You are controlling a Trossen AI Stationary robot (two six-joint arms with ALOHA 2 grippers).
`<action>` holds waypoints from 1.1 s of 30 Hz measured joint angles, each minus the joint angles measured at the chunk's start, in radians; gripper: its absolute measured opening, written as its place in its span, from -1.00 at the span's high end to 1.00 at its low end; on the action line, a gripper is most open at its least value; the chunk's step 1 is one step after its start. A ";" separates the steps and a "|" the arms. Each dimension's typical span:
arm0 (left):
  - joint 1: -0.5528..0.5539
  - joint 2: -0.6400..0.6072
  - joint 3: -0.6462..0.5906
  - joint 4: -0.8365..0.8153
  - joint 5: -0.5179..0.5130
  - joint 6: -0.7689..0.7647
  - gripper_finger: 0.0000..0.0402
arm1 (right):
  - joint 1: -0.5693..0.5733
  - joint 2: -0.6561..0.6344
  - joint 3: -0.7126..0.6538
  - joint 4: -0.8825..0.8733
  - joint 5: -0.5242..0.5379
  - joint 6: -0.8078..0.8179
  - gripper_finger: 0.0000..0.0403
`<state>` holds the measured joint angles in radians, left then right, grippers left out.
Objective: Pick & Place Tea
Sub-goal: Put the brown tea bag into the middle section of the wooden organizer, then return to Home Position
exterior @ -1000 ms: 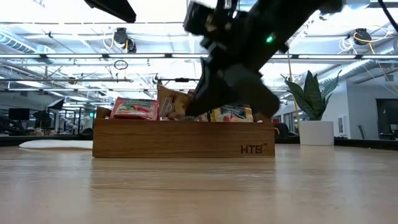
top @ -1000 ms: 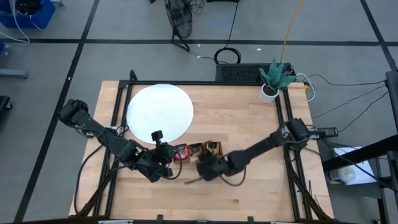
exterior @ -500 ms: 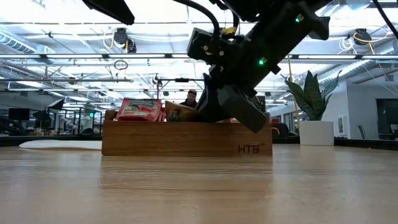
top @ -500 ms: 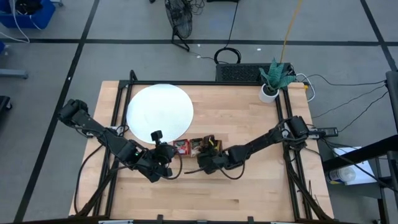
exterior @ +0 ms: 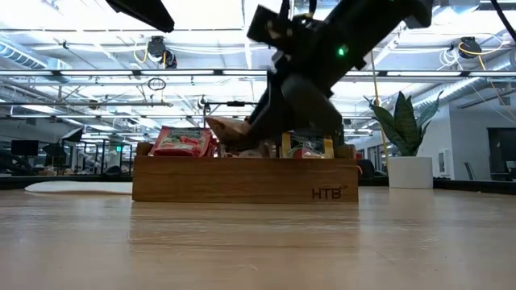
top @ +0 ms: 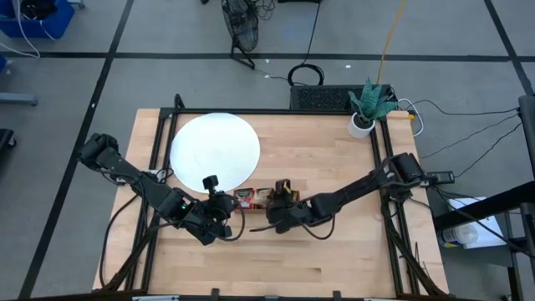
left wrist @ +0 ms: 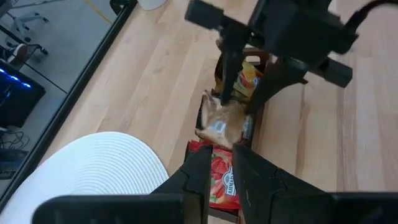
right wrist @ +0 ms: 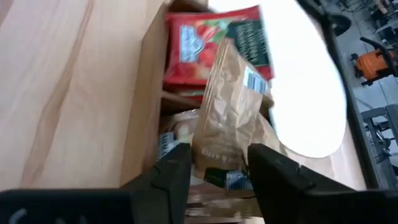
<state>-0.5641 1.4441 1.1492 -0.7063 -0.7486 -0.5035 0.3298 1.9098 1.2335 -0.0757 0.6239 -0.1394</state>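
**Right gripper over the middle bay, brown sachet between its fingers**

The tray [top: 263, 198] lies just below centre of the high view, at the lower right edge of the white disc [top: 214, 152]. The right gripper [top: 276, 209] reaches into it from the right; the left gripper [top: 224, 219] waits just left of the tray's red end, its fingers nearly together around nothing.

In the right wrist view a brown sachet [right wrist: 227, 109] stands on edge in the middle bay, tilted, its long axis running away from the fingers [right wrist: 168, 171] toward the red sachets [right wrist: 214, 43] in the far bay. The fingers stand apart on either side of its near end; whether they touch it cannot be told. In the low view the brown sachet sticks up above the tray wall beside the red sachets.

The right arm is plainly nearer; I judge the sachet is being let go into the middle bay.
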 joint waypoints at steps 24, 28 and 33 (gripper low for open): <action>-0.030 -0.020 0.000 0.034 -0.038 0.028 0.64 | 0.016 -0.132 0.001 -0.035 0.005 0.005 0.24; -0.141 -0.085 -0.001 -0.005 -0.209 0.054 0.64 | 0.040 -0.293 -0.030 -0.067 0.002 0.042 0.27; -0.304 -0.239 -0.164 -0.040 -0.412 -0.041 0.64 | 0.066 -0.589 -0.248 -0.020 0.009 0.024 0.28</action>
<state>-0.8682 1.2056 0.9853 -0.7459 -1.1608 -0.5444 0.3953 1.3212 0.9853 -0.0962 0.6325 -0.1157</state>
